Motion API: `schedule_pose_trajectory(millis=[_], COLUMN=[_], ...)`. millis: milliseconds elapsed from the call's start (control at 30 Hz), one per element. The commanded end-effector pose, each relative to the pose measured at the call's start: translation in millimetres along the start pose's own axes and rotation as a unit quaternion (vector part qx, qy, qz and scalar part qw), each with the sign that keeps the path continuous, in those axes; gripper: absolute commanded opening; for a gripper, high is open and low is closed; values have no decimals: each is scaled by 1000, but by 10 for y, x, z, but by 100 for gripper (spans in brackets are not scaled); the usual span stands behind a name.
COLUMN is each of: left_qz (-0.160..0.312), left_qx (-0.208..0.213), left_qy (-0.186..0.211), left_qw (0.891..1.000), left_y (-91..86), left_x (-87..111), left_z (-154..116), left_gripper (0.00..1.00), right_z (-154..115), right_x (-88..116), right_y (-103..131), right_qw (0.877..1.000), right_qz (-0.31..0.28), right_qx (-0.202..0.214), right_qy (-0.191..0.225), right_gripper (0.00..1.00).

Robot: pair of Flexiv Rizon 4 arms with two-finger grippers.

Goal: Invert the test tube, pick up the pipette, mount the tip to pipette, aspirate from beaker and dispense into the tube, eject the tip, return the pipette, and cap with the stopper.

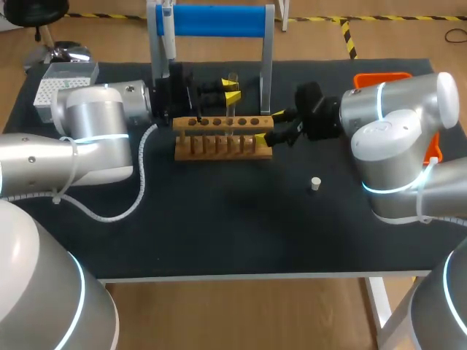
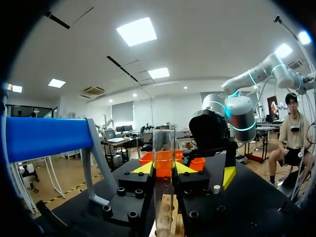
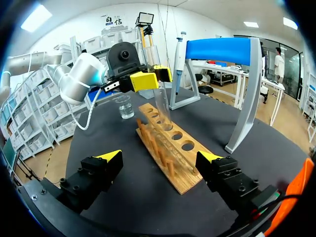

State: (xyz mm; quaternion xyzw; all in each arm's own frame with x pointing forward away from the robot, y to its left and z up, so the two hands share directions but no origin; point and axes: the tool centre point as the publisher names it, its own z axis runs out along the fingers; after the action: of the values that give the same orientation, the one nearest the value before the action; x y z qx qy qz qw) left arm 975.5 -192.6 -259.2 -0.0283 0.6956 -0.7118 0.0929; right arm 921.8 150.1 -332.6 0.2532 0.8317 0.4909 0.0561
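Step in hand: the first step, inverting the test tube [image 2: 164, 148], is judged to be finishing. The tube is being held over the wooden rack [image 1: 180, 124], apparently mouth-up, and is not yet released.
Left gripper [image 2: 163, 170]: both yellow-tipped fingers are clamping the tube from two sides, around its middle, above the centre of the rack.
Right gripper [image 3: 160, 157]: the fingers are standing wide apart, one on each side of the rack's right end, and are carrying nothing. Whether they are touching the wood cannot be told.
Tube position: the lower end is reaching down to the rack's row of holes. In the right wrist view the tube is leaning slightly instead of standing plumb. Whether it is already inside a hole cannot be told.
Tube appearance: it is a narrow, straight-walled, clear tube that is looking empty and showing a flat rim at its upper end.
Next move: this is calling for straightening the tube, seating it fully in a hole and opening the left fingers without dragging it back up. One arm is then needing to go to the pipette [image 3: 179, 59].
Pipette: it is hanging on the blue-topped stand [image 1: 211, 20], just beyond the rack.
Beaker [image 3: 126, 106]: it is sitting on the table [image 1: 219, 219] near the rack's left end, beside the left arm.
Stopper [image 1: 315, 183]: it is lying on the table to the near right, well apart from the rack.
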Motion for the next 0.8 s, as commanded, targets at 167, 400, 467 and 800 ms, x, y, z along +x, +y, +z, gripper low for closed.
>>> schedule_pose_trajectory(millis=[167,400,467,800], left_qz=[-2,-7,-9,-12], left_qx=[5,6,7,10], left_qy=[-1,-2,-3,-5], left_qw=[1000,1000,1000,1000], left_y=[74,133,145,193], left_x=[-13,-7,-8,-23], left_z=[0,-10,-9,-7], left_gripper=[0,0,0,0], right_z=[-1,-1,-1,-1], right_x=[1,1,1,1], right_y=[-1,-1,-1,-1], right_qw=[1000,1000,1000,1000], right_qz=[0,0,0,0], right_qx=[0,0,0,0], right_qy=[0,0,0,0], right_gripper=[100,100,100,100])
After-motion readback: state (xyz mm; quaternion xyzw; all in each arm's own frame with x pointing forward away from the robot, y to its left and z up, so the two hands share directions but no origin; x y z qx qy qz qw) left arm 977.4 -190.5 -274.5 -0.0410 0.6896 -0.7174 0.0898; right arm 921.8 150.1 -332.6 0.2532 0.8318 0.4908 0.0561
